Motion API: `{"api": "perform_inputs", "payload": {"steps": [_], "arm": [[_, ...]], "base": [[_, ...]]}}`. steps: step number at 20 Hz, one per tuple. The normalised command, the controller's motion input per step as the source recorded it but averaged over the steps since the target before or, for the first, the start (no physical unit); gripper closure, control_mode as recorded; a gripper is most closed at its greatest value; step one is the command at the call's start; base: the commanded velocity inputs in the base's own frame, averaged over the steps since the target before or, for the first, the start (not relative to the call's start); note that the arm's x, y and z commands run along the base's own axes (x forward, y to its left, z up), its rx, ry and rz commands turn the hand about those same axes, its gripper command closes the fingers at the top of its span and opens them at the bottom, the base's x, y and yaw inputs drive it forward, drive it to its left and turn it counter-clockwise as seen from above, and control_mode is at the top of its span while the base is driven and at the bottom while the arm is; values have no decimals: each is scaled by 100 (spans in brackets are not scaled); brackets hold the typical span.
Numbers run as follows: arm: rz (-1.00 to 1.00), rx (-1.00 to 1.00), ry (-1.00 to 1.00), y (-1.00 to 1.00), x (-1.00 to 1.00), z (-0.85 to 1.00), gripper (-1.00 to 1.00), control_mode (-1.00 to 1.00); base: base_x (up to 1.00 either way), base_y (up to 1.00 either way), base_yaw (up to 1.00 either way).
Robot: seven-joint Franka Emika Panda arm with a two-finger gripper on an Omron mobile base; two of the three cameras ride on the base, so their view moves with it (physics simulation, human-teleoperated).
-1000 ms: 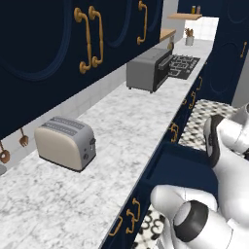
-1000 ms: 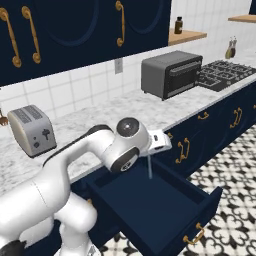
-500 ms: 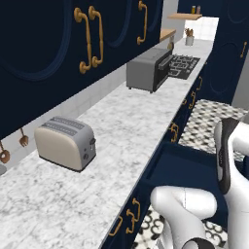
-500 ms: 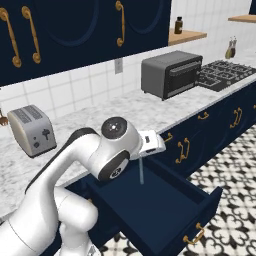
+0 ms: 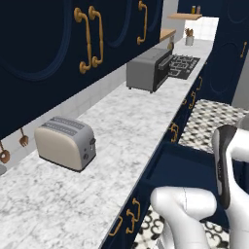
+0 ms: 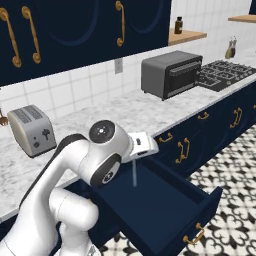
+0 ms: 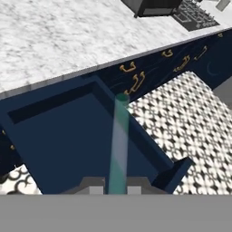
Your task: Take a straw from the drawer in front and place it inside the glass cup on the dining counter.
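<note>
My gripper (image 7: 117, 186) is pinched on a pale green straw (image 7: 118, 145), which sticks straight out from between the fingertips. I hold it above the open drawer (image 6: 165, 207), whose dark-blue inside lies beneath the straw (image 6: 134, 174) in the right base view. The drawer projects from under the marble worktop (image 5: 97, 160), which carries a toaster (image 5: 64, 143) and a toaster oven (image 6: 170, 75).

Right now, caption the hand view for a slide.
Gripper holds a pale green straw above the open navy drawer.
</note>
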Motion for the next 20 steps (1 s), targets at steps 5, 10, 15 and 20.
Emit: {"api": "perform_inputs", "payload": {"steps": [5, 10, 15, 20], "arm": [[-1, -2, -3, 4, -4, 0, 100, 100], [0, 0, 0, 0, 0, 0, 100, 100], [0, 0, 0, 0, 0, 0, 100, 100], [0, 0, 0, 0, 0, 0, 100, 100]], "base": [[-5, 3, -4], [-44, 8, -43], [-67, 1, -62], [-63, -4, -65]]}}
